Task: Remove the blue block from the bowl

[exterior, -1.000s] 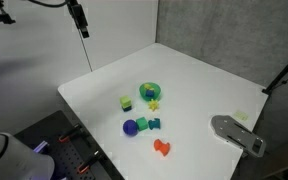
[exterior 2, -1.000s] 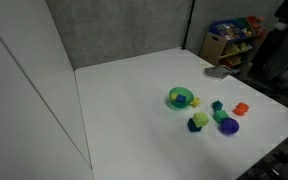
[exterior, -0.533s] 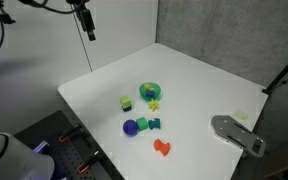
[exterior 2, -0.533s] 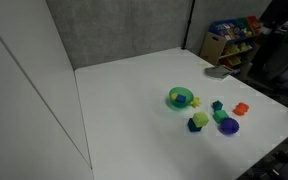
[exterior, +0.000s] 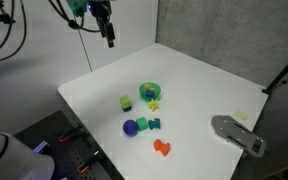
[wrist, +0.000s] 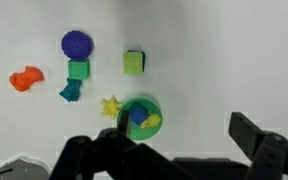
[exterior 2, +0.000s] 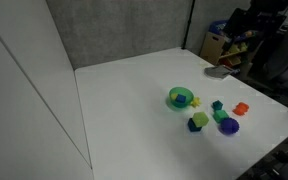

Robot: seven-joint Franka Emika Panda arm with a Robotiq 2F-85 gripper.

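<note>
Gripper (exterior: 110, 40) hung high above the white table (exterior: 204, 80), well apart from the toys. Wrist view: fingers (wrist: 252, 133) spread wide, nothing between them. Blue block (wrist: 138, 114) sat inside the green bowl (wrist: 123, 120), beside a yellow piece (wrist: 153, 123). Yellow star (wrist: 110, 106) touched the rim outside. Purple ball (wrist: 76, 43) and orange piece (wrist: 25, 79) lay farther off.
</note>
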